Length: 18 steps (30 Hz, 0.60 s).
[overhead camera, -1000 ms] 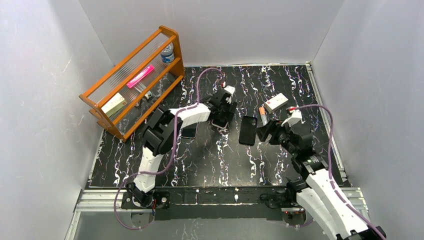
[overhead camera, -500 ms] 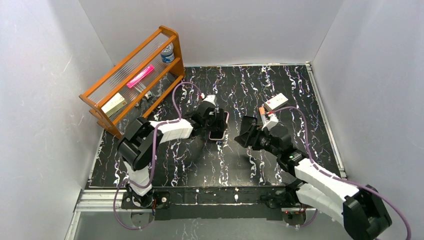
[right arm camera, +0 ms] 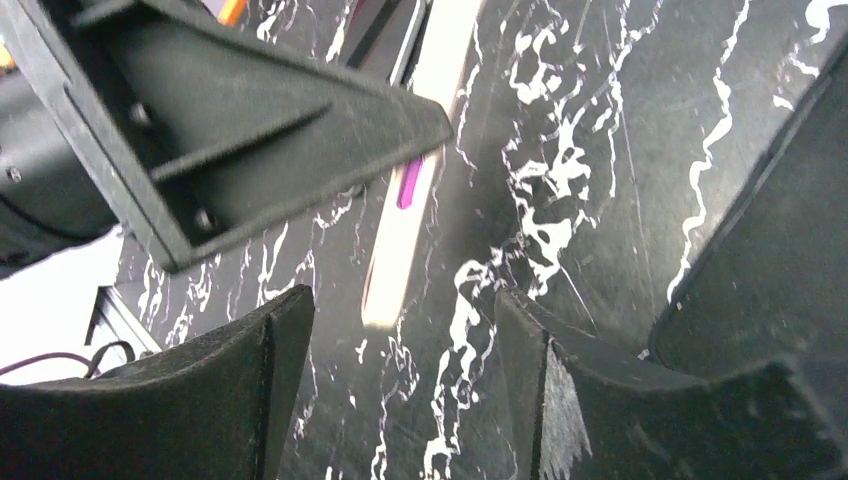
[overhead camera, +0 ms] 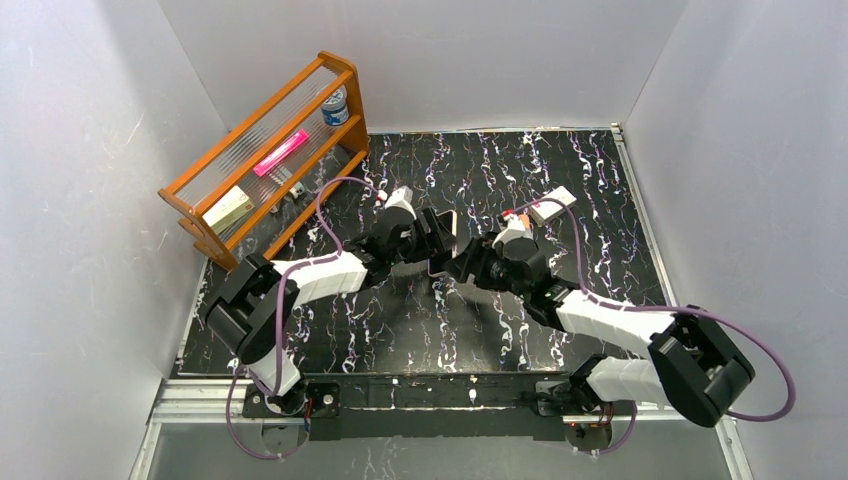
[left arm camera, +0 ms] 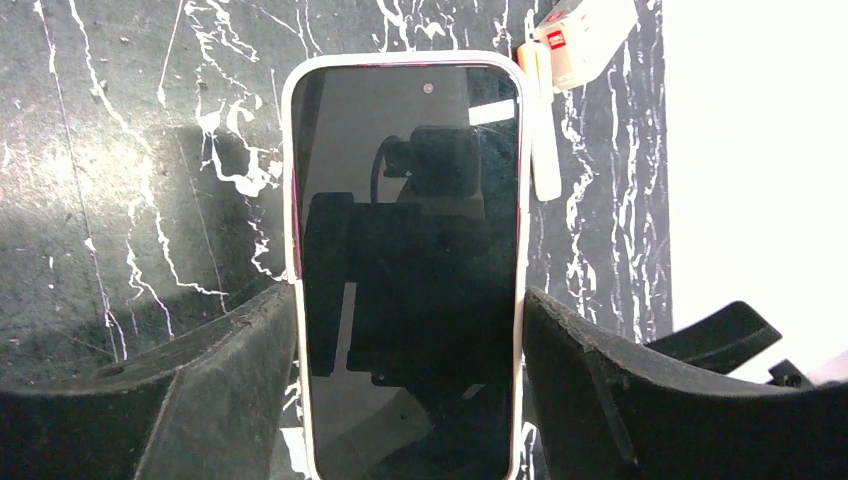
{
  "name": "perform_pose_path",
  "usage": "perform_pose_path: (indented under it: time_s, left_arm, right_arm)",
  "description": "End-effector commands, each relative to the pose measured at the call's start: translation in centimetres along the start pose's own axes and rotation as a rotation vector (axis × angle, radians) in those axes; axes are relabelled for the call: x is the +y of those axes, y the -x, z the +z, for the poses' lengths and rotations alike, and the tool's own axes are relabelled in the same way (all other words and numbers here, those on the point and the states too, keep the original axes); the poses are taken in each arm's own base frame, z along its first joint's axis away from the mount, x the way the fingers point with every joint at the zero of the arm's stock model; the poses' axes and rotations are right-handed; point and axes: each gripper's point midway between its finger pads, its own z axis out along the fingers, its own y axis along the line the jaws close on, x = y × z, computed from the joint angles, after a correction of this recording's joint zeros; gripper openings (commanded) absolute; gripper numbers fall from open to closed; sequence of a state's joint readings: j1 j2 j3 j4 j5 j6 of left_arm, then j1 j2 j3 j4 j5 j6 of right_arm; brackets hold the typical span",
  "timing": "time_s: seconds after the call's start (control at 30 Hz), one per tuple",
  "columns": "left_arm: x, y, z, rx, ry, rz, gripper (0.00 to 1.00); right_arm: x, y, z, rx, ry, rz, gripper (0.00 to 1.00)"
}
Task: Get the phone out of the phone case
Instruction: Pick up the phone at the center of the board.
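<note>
1. The left fingers (left arm camera: 200, 400) clamp the phone (left arm camera: 410, 270) by its long sides, low down. The phone sits in its pale case (left arm camera: 400, 58) over the middle of the desk (overhead camera: 400, 330).
2. The right fingers (right arm camera: 200, 400) stand wide apart and grip nothing. The phone's thin edge shows ahead of their gap.
3. A second ago the right fingers were further right on the desk. They have since swung in to face the left ones closely, and the left arm's elbow has dropped toward the near left.
4. The wooden rack (overhead camera: 265, 165) at the far left holds a pink packet (overhead camera: 280, 152), a tin (overhead camera: 335, 105) and a box (overhead camera: 230, 208).
5. The left wrist view shows the dark screen, plus a white carton (left arm camera: 585, 30) beyond it. Only the right wrist view shows the magenta side button (right arm camera: 410, 185). The top view shows both arms meeting.
</note>
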<state>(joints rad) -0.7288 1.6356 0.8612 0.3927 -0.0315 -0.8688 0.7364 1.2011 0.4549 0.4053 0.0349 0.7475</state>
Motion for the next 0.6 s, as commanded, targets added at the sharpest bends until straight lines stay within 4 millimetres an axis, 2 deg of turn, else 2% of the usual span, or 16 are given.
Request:
perform_pose_path:
  time_s: [0.0,0.13,0.27,0.33,0.43,0.5,0.57]
  left_arm:
    - [-3.6,2.8,-2.0,-0.088,-0.123,-0.061,0.00]
    - [-4.1,3.0,-3.0,-0.102,-0.141,-0.063,0.00]
    - [-4.7,3.3,-3.9,-0.111,-0.164,-0.061,0.00]
    - [-4.8,3.5,-4.3,-0.121,-0.171,-0.057,0.00]
    - [-5.0,3.9,-4.9,-0.139,-0.180,-0.039,0.00]
    - [-5.1,4.2,-5.3,-0.147,-0.184,-0.022,0.05]
    - [-5.4,4.6,-5.9,-0.162,-0.191,0.001,0.15]
  right_arm:
    - [3.0,3.7,1.6,-0.105,0.065,-0.032,0.72]
    - [4.3,4.2,2.7,-0.101,0.106,-0.042,0.62]
    - [5.0,4.2,3.5,-0.089,0.132,-0.042,0.46]
    - [5.4,4.0,3.5,-0.078,0.157,-0.036,0.35]
    - [5.9,3.9,3.2,-0.073,0.190,-0.031,0.14]
    - [6.3,4.1,2.8,-0.082,0.204,-0.029,0.03]
    - [6.6,4.3,2.3,-0.092,0.220,-0.024,0.01]
